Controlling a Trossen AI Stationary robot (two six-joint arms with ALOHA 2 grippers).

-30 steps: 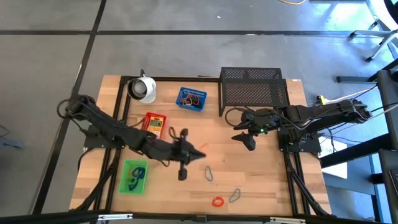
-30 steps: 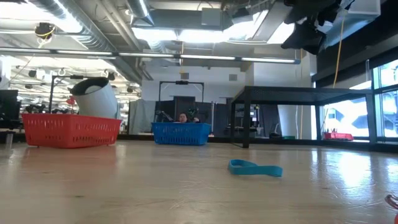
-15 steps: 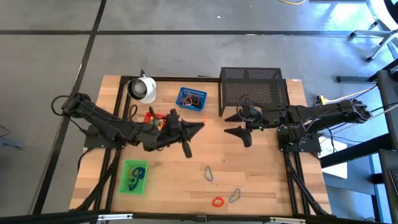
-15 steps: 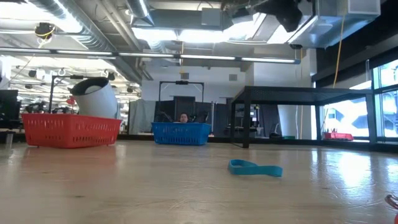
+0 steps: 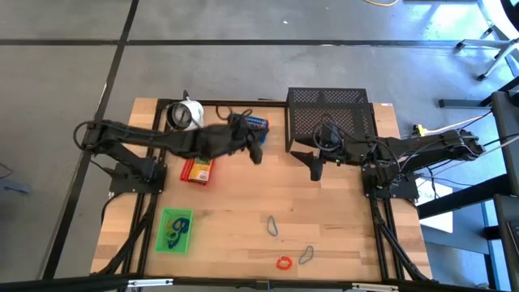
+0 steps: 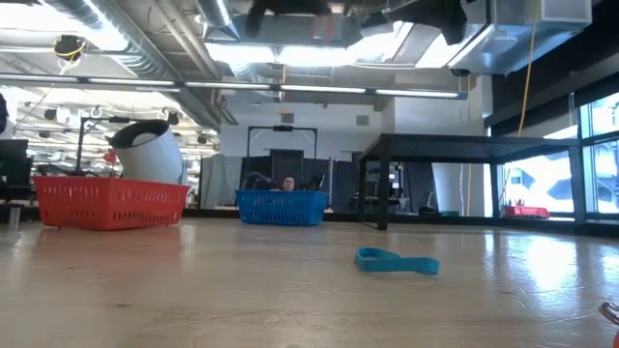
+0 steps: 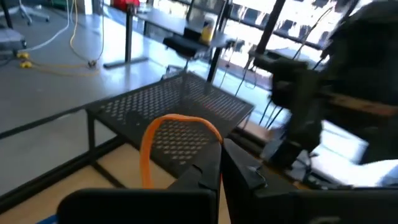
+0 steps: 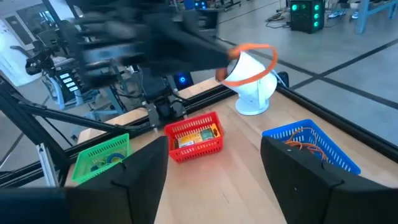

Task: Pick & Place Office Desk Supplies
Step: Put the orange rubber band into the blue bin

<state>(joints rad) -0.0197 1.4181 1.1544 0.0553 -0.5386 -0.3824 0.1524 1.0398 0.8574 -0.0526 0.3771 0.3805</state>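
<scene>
Now the left gripper (image 5: 253, 148), clamped on an orange band (image 7: 177, 134), hangs over the blue tray (image 5: 258, 125); right gripper (image 5: 315, 165) waits, jaws apart. Three loops and clips (image 5: 273, 226) left.

No text, label, brand, number or sign can be read in any of the views. The yellow box (image 8: 196, 136) in the red tray (image 8: 194, 149) has printing on its face, but it is too small to make out.
</scene>
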